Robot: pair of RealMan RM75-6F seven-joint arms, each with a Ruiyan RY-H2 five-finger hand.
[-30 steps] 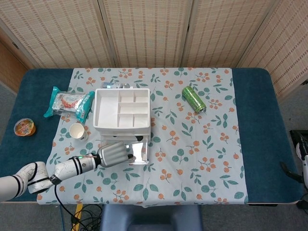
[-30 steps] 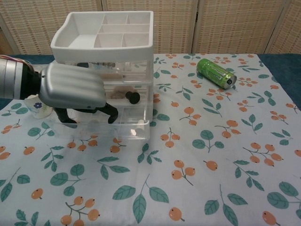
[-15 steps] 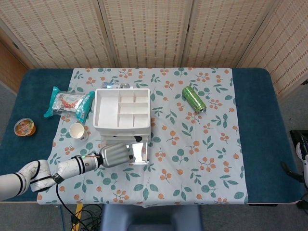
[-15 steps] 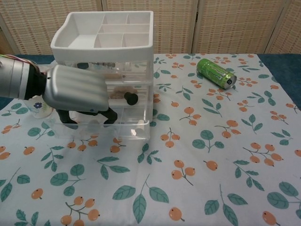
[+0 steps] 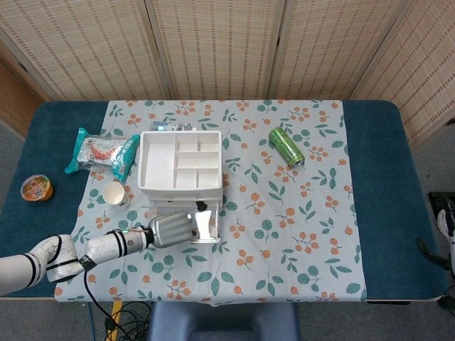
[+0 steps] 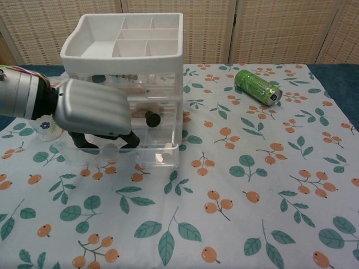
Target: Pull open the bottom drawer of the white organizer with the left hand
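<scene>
text: none legible | green can (image 6: pixel 257 86): logo unreadable

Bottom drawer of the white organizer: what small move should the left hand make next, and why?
Probably a short, straight pull toward the robot. In the chest view the left hand has its fingers hooked down over the front edge of the clear bottom drawer, which sticks out a long way from the white organizer. The drawer looks mostly open.

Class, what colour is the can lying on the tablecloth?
The can is green with black markings, clearest in the chest view.
</scene>
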